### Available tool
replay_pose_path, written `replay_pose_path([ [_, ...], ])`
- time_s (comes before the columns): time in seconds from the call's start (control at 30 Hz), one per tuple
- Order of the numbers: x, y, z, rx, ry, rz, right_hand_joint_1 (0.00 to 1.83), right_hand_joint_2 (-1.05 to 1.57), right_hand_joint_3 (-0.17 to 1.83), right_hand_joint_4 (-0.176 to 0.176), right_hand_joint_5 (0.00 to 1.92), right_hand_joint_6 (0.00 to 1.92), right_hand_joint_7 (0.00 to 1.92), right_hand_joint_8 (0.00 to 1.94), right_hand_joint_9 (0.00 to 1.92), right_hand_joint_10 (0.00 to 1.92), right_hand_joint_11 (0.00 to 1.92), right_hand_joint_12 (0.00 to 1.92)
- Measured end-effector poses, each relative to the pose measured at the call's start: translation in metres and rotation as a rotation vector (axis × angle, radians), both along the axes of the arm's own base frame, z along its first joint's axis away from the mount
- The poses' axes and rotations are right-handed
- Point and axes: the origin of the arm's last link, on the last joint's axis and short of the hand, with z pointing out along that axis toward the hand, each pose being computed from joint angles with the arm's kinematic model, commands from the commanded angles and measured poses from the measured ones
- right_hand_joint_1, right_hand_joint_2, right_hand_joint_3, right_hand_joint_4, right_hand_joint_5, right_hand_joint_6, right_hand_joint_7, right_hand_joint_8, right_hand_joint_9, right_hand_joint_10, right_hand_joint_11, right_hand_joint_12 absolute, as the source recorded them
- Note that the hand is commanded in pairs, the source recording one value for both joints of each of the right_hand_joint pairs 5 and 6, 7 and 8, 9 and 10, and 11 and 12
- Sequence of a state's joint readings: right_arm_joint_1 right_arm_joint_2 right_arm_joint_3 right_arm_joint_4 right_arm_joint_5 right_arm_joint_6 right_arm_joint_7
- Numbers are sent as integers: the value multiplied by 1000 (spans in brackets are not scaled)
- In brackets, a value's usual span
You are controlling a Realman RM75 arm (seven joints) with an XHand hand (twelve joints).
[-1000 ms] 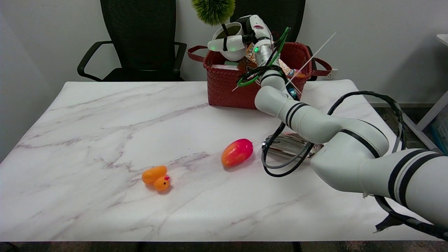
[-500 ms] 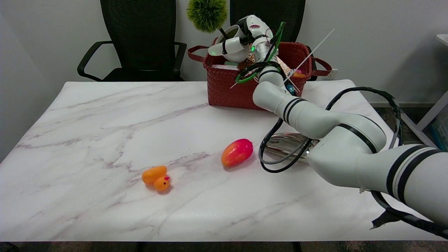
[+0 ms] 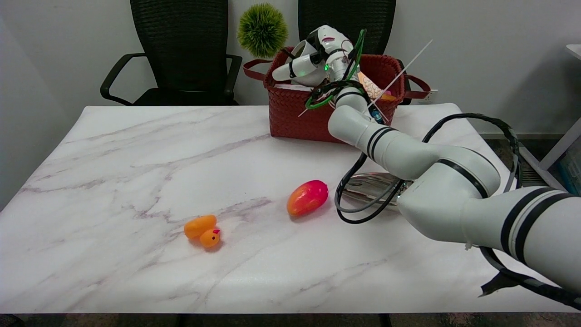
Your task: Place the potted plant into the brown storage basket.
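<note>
The potted plant (image 3: 272, 45) — white pot, round green tuft — has sunk and tipped left over the last second, its pot now at the rim of the brown woven storage basket (image 3: 295, 116) at upper centre, still gripped by the right hand (image 3: 313, 59). Release looks close. The basket already holds packets — kinds unclear.

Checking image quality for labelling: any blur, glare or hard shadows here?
Head view: sharp throughout, the right hand and plant unblurred; soft, even light; faint shadows under the duck and mango; mild sheen on the table.
</note>
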State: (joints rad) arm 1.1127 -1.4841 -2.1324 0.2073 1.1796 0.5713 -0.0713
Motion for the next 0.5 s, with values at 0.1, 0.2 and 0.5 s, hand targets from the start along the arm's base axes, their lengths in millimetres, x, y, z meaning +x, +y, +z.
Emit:
replay_pose_path([
  [0.1,-1,0,1,-5,1,-8,955,319,113,0,762,762,1137,1137,976,976,659,659],
  [0.2,-2,0,3,-10,-1,-14,948,311,120,0,655,655,1136,1136,925,925,662,662],
  [0.5,-7,1,7,-27,-36,-30,961,252,164,0,364,364,881,881,688,688,619,619],
])
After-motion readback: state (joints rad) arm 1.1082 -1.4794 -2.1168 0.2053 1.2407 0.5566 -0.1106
